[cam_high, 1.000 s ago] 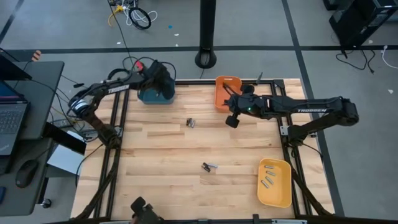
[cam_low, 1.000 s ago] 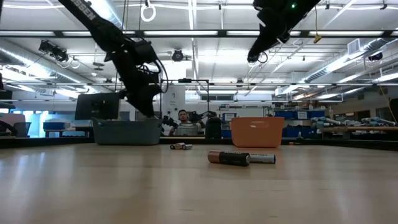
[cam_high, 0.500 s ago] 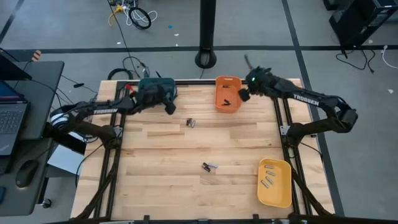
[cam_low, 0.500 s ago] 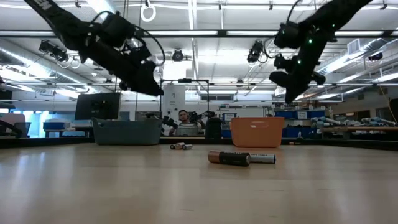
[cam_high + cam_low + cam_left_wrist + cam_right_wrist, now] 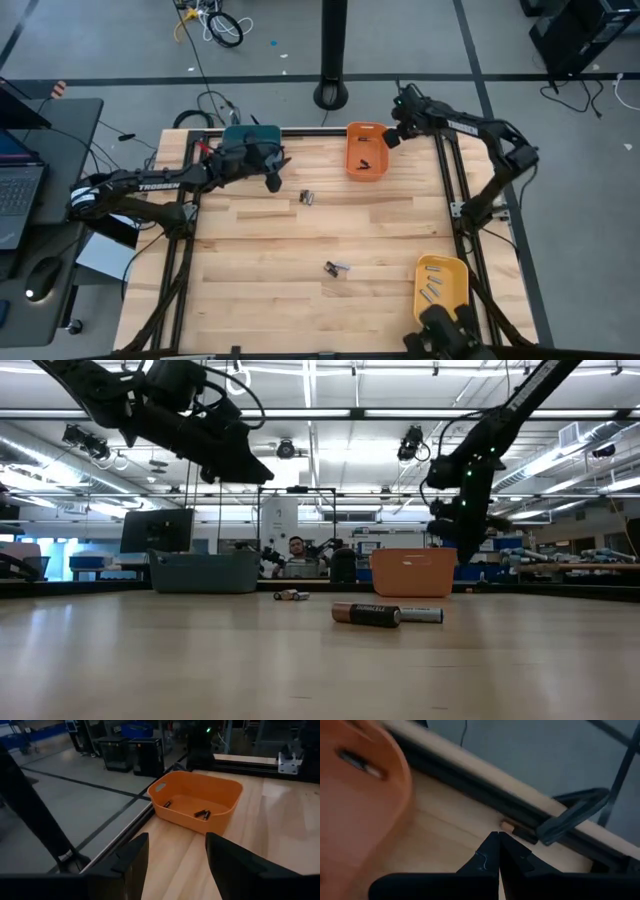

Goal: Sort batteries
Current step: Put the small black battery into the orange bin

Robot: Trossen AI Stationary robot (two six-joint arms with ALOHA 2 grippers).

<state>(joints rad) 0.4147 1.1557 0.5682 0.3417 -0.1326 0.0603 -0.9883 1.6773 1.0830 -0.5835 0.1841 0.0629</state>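
Two batteries [image 5: 337, 267] lie side by side at mid table; in the low view they are a dark one [image 5: 366, 614] and a silvery one [image 5: 423, 615]. A group of three lies farther back. My left gripper [image 5: 272, 178] hovers open in the air just off the near right corner of the teal bin [image 5: 250, 140], and its fingers [image 5: 176, 840] point toward the orange bin [image 5: 192, 802], which holds a few dark batteries [image 5: 202, 813]. My right gripper [image 5: 392, 138] is shut, empty, beside the orange bin's [image 5: 365, 150] right wall near the far edge [image 5: 498, 845].
A yellow bin [image 5: 441, 290] with several grey batteries sits at the table's near right corner. A small tan-tipped thing [image 5: 507, 826] lies by the rail at the table's far edge. Bare wood stretches across the table's near left part. A person sits far behind the table [image 5: 295, 550].
My left gripper rose out of the teal bin and swung toward the table's right and near side, tipping to point at the orange bin. My right gripper travelled from the orange bin's near side toward the far edge, ending beside the bin's right wall. The batteries kept still.
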